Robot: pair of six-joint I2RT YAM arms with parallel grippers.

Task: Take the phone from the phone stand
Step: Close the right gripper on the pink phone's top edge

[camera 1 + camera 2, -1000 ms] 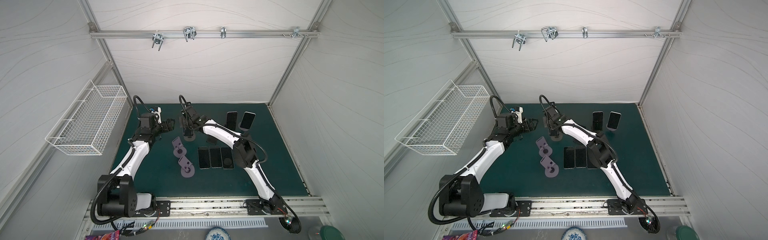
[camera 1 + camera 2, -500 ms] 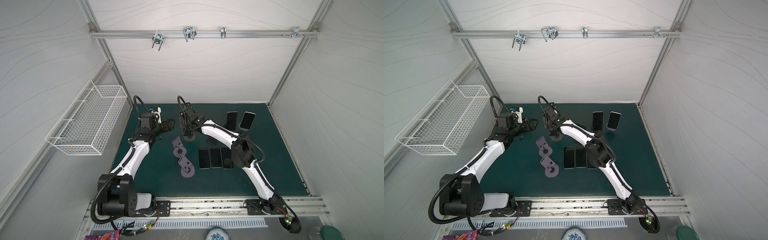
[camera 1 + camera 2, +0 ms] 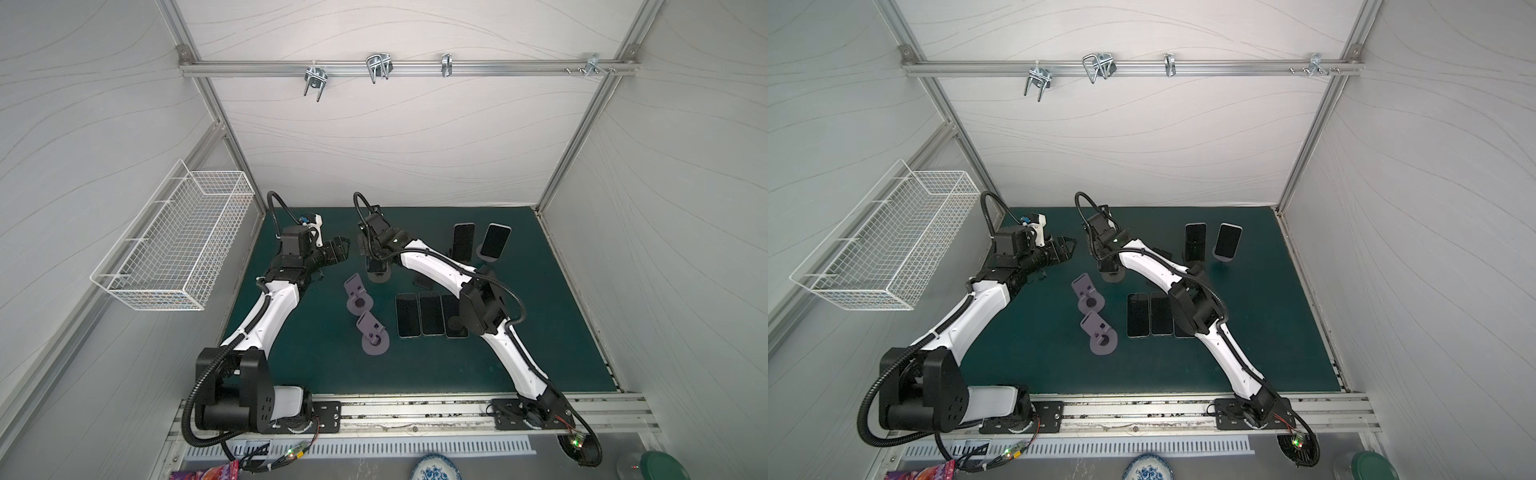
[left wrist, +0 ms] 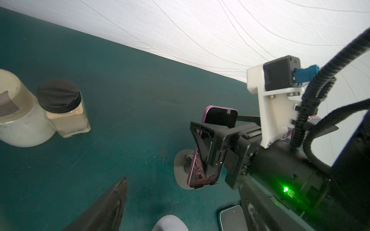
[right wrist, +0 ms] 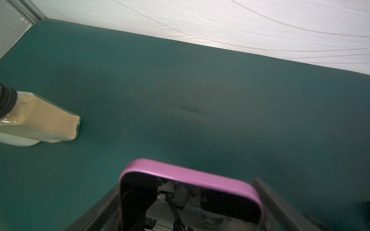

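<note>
Three flat phones [image 3: 419, 313] are laid on the green surface [image 3: 316, 374], empty stands [image 3: 374, 336] leftward. Farther back the phone [image 5: 190, 200] is seated on its phone stand [image 4: 179, 168] — the right claw [image 3: 374, 262] is set about its edges, grip not discernible; of the left claw [image 3: 340, 249] the opening cannot be told. Beyond, white walls [image 3: 395, 145] are seen.

Phone [image 4: 219, 118] glossy screen, pink metallic rim; mat [image 5: 200, 90] matt, scuffed; stand [image 4: 179, 170] matt grey plastic

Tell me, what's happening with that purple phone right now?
Right tool astride purple phone, grip unconfirmed. Left tool open, empty. Phone upright on stand. Jars well clear.
</note>
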